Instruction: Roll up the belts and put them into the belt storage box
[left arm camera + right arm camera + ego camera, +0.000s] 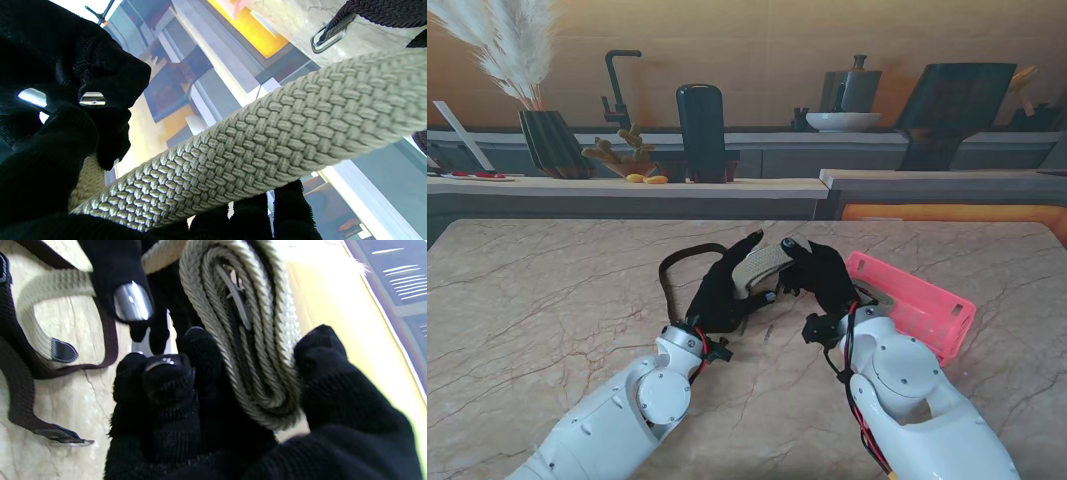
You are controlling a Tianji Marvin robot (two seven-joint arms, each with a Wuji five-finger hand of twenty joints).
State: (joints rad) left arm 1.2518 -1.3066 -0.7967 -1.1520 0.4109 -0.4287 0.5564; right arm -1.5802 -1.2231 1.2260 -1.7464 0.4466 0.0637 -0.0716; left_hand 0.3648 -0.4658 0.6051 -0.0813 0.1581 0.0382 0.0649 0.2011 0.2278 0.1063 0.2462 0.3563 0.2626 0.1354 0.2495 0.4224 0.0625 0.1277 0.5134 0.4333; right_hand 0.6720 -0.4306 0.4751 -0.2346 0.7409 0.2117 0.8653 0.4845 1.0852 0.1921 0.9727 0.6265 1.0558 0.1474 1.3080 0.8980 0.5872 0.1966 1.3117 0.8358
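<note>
Stand view: my left hand and right hand both clasp the beige belt, partly coiled; pink storage box beside my right hand.

A marble table carries a pink basket and a dark belt.

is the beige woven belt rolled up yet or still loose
Partly rolled. The right hand grips a coil of several turns of the beige belt, while a straight length runs through the left hand.

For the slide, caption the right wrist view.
Black-gloved right hand grips a partly coiled beige woven belt, while a dark brown webbing belt lies loose on the marble-patterned table.
</note>
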